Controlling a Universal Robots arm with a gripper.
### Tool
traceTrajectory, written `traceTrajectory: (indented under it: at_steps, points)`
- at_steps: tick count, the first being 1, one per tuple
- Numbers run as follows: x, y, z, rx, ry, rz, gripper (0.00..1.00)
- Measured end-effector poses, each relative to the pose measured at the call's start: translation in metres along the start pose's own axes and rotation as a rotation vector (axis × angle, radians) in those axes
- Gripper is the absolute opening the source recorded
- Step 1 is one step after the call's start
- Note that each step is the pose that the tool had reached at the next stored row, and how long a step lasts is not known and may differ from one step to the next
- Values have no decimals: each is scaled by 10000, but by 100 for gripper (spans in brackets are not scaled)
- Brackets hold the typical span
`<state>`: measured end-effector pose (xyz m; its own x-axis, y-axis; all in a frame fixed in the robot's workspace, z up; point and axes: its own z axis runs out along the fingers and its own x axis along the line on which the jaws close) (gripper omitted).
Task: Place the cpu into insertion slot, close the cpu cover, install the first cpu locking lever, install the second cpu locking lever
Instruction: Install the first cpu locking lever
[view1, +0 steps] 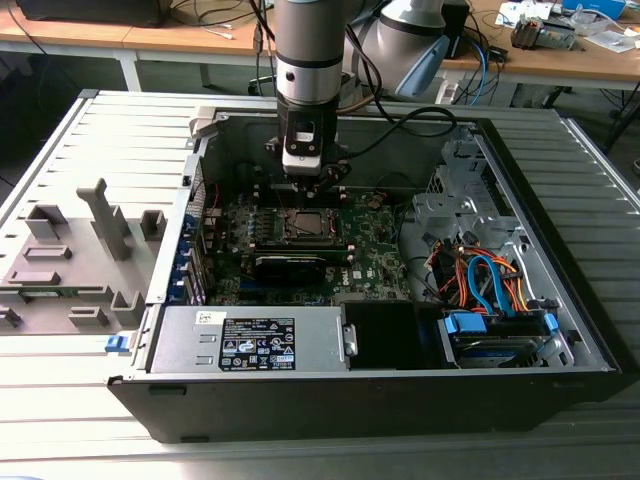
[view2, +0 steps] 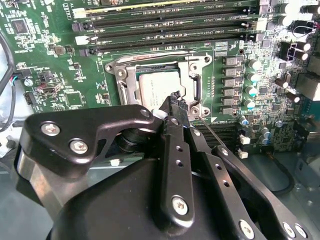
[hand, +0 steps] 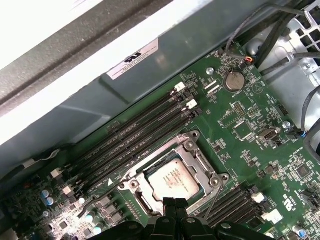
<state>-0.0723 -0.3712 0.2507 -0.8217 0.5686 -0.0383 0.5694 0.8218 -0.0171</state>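
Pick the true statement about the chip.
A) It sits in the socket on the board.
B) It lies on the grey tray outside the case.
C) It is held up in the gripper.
A: in the first wrist view the chip lies flat in the socket on the board, with the gripper at the socket's edge.

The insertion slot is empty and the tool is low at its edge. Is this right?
Not quite: the insertion slot is not empty. Both wrist views show the cpu lying in it. The tool is indeed low at its edge.
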Motion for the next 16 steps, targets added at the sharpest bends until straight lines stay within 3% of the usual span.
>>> traceTrajectory:
  at_steps: [16]
  points:
    - [0, 0, 0, -11, -6, -313, 11]
